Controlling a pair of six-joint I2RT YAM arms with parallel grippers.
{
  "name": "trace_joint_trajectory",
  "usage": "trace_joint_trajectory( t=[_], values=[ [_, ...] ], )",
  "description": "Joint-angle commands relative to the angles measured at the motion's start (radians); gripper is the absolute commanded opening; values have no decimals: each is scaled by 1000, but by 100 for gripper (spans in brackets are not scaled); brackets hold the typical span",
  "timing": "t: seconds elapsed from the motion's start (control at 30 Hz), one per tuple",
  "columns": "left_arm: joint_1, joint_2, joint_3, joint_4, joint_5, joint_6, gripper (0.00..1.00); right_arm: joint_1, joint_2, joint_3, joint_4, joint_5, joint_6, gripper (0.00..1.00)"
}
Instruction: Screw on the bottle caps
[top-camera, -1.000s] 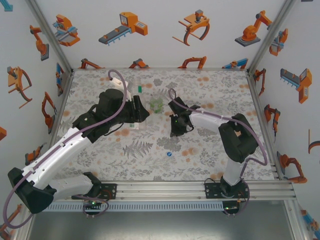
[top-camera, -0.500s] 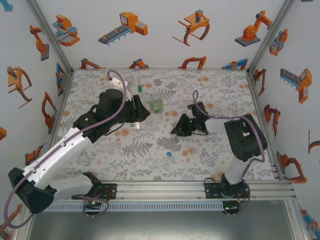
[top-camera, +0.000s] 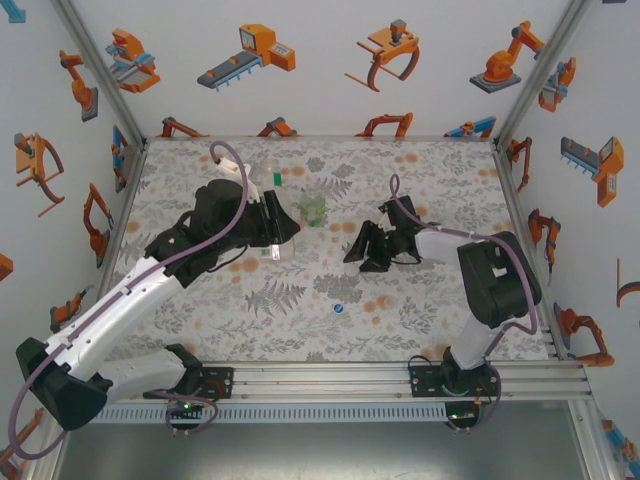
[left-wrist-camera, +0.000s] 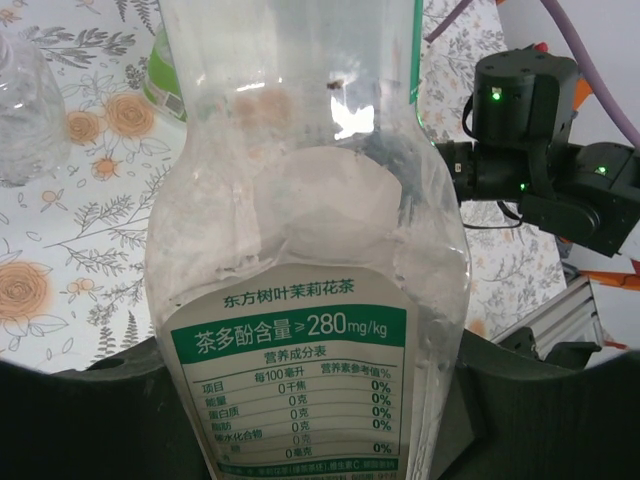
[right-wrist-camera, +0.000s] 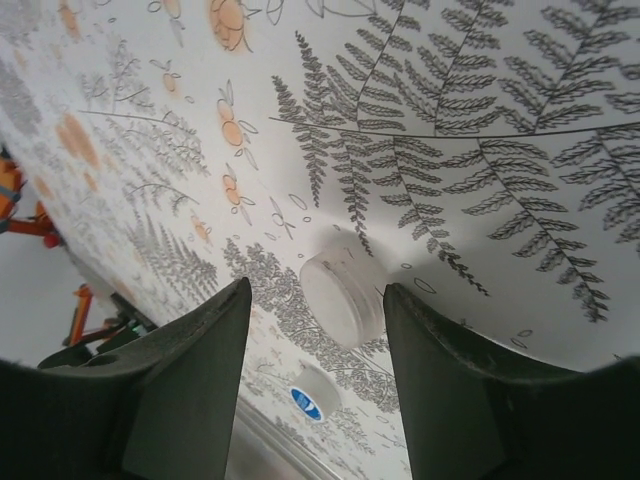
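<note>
**A:** How far along is the capping?

**B:** Early, by my reading. The right end effector (right-wrist-camera: 318, 290) is spread, and the white cap (right-wrist-camera: 343, 297) sits on the desk (top-camera: 430, 170) between its fingers (right-wrist-camera: 190, 390), touched by neither. The blue cap (top-camera: 339, 309) lies loose too, lower centre of the top view, well apart from every bottle.

**A:** And the other arm?

**B:** The left end effector (top-camera: 272, 228) is pressed together on the tall bottle (left-wrist-camera: 300, 250), label facing its wrist camera. That looks like a bottle held ready for a cap, so I'd judge at least two caps remain to be screwed on.

**A:** What can't you settle?

**B:** The tall bottle's neck is cut off at the top edge of the left wrist view, so I cannot tell whether it is bare. The green-tinted bottle (top-camera: 313, 208) stands centre frame, its mouth too small to read. A green speck near the short clear bottle (left-wrist-camera: 22, 110) may be the green cap (top-camera: 277, 178) (loose or screwed on, I cannot say). The white cap is hard to pick out from above.
</note>
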Motion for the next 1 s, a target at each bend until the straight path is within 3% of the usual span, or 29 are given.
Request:
trace_joint_trajectory(
  t=[0.0, 0.17, 0.47, 0.8, 0.97],
  values=[
    [4, -27, -6, 16, 40, -18, 0, 40, 17, 60, -198, 170, -86, 54],
    [5, -30, -8, 3, 45, -25, 0, 136, 37, 188, -341, 368, -170, 56],
    [7, -1, 28, -38, 52, 34, 0, 247, 82, 296, -399, 548, -226, 55],
    [13, 10, 38, -28, 42, 51, 0, 308, 94, 273, -395, 618, -271, 50],
    [13, -59, -28, 55, -5, 23, 0, 330, 89, 248, -373, 626, -275, 49]
  ],
)
